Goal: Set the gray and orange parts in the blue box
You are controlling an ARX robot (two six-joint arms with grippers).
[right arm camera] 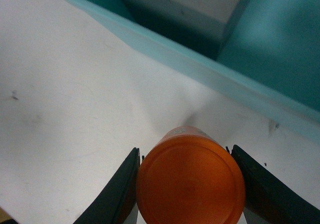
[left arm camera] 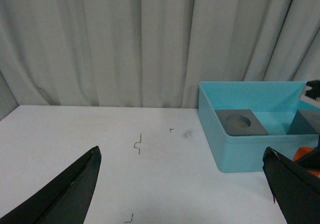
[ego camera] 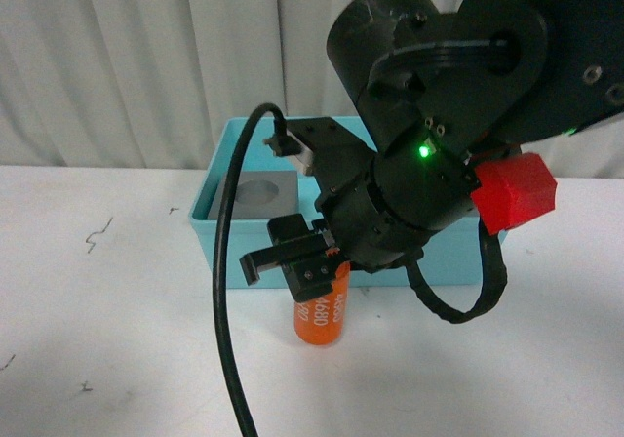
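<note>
Nearest, on the white counter (ego camera: 117, 359), the orange cylinder (ego camera: 322, 317) is clenched between the right gripper (right arm camera: 186, 184) jaws, still outside. At 12 o'clock, the blue box (ego camera: 216, 224) already holds two gray cubes (left arm camera: 241, 122). Left gripper (left arm camera: 185, 184) jaws released, idle.

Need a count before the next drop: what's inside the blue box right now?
The blue box holds a gray cube with a round recess and a second gray cube, partly cut off. The right arm hides much of the box floor in the front view.
</note>
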